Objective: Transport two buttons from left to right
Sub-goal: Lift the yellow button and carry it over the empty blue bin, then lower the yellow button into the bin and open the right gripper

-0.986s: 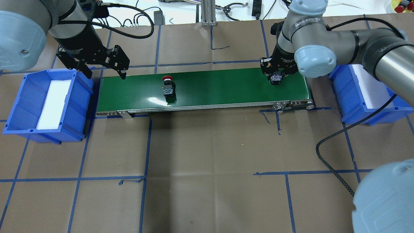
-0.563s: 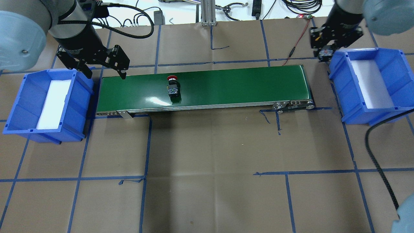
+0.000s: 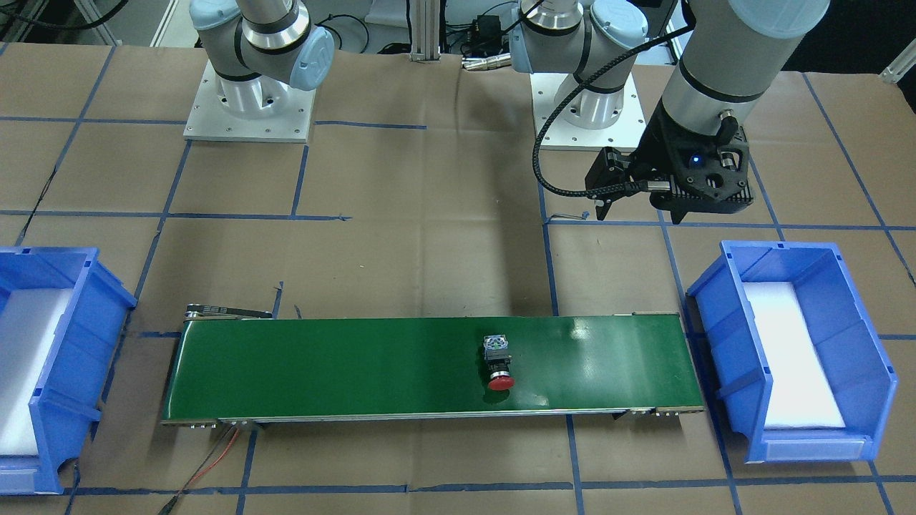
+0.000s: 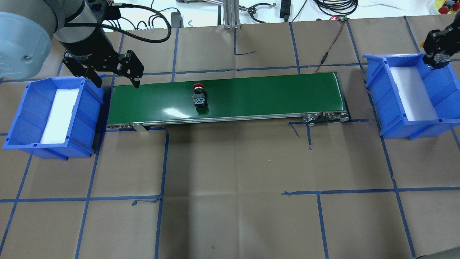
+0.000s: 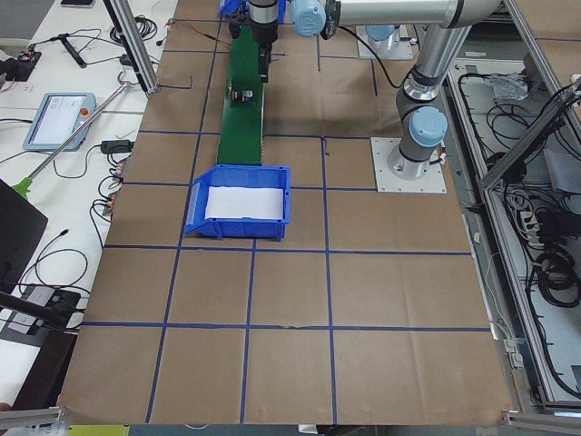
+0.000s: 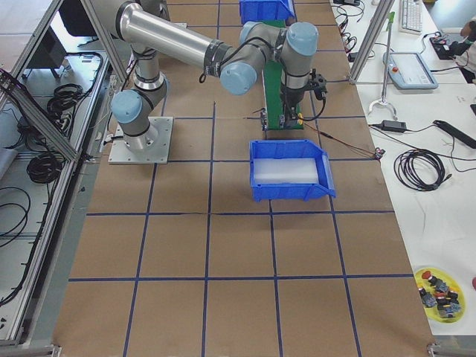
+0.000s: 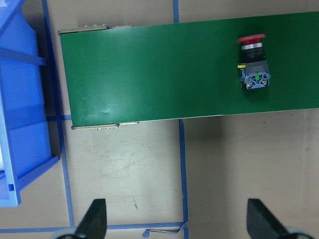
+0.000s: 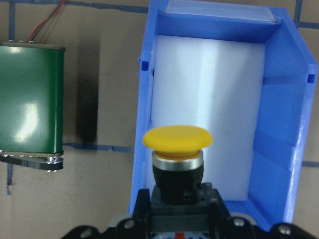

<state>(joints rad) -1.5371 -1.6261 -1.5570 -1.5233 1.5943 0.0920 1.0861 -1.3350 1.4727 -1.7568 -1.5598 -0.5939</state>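
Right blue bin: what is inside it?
A white foam pad lines the right blue bin; no button lies there. The yellow button in the right gripper above hides part of it.

Jaws hide the base of the yellow button (image 8: 177, 139).

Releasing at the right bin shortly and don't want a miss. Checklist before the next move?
1. Yellow-capped push-button clamped in right gripper: ok.
2. Button centred over right blue plastic bin, above its white foam liner: cannot tell; the wrist view shows the cap overlapping the bin wall.
3. Drop height over the foam: cannot tell.
4. Red-capped push-button lying on green conveyor belt, off its edges: ok.
5. Left gripper open, apart from the red button: ok.
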